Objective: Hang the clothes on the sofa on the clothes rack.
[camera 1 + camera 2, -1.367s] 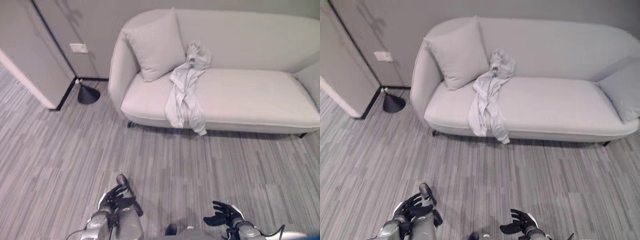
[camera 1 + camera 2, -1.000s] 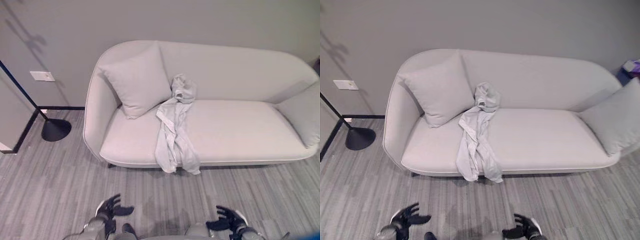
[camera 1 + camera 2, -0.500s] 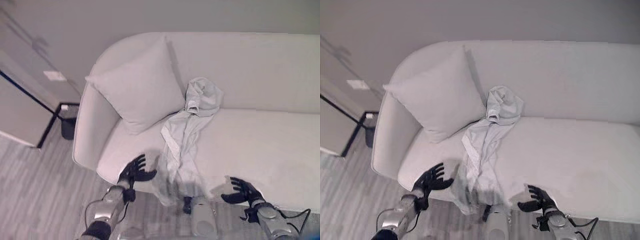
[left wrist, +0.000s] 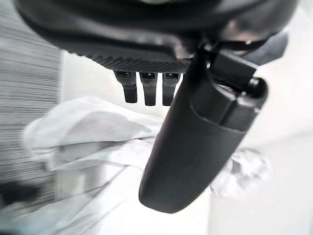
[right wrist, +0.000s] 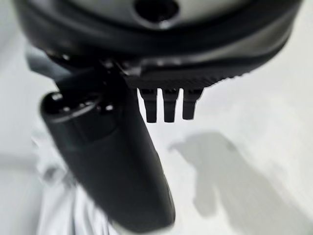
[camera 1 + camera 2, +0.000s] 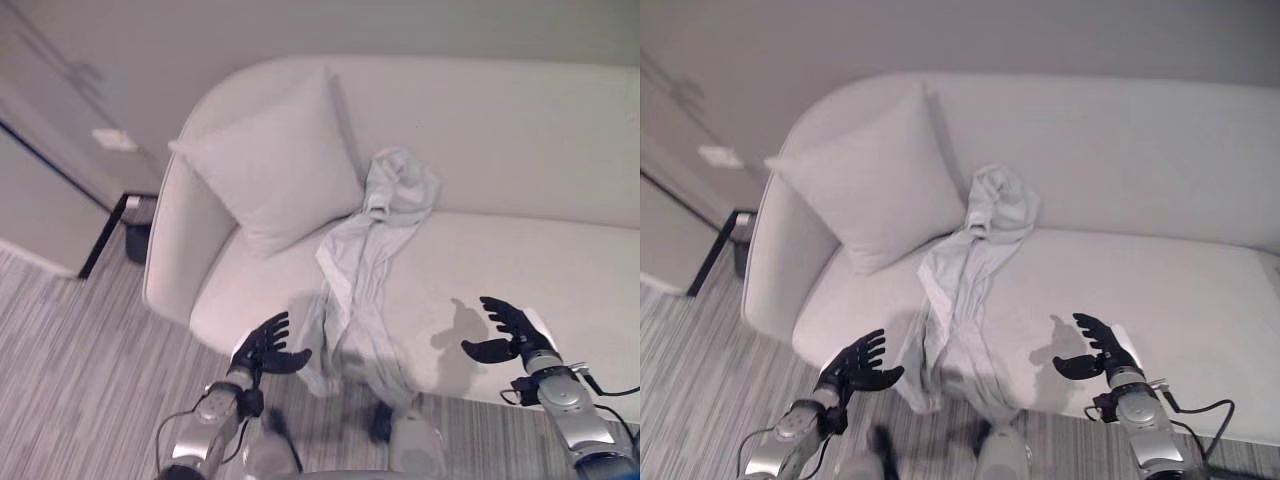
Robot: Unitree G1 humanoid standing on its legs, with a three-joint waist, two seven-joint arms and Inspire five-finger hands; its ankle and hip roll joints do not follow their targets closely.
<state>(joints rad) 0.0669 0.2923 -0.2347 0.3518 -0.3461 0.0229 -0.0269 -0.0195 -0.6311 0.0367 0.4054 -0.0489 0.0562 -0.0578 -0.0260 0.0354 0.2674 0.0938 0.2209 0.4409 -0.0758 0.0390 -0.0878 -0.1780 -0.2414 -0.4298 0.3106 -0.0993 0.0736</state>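
Note:
A pale grey garment [image 6: 365, 270] lies draped over the light sofa [image 6: 560, 170], bunched against the backrest and trailing down over the front edge of the seat. My left hand [image 6: 264, 347] hovers open just left of the garment's hanging end, by the seat's front edge. Over the seat to the garment's right, my right hand [image 6: 510, 328] is open too, apart from the cloth. The left wrist view shows the garment [image 4: 93, 132] past straight fingers [image 4: 146, 88]. Bare seat lies beyond the right hand's fingers [image 5: 168, 105].
A large square cushion [image 6: 270, 160] leans in the sofa's left corner, beside the garment. A dark lamp base [image 6: 138, 240] stands on the striped floor [image 6: 70, 350] left of the sofa, by a wall [image 6: 50, 200] with a white outlet plate [image 6: 114, 139].
The camera came closer to the sofa and shifted slightly. Both hands rose from about seat height; the right hand moved up over the seat, the left stays by the garment's hanging end.

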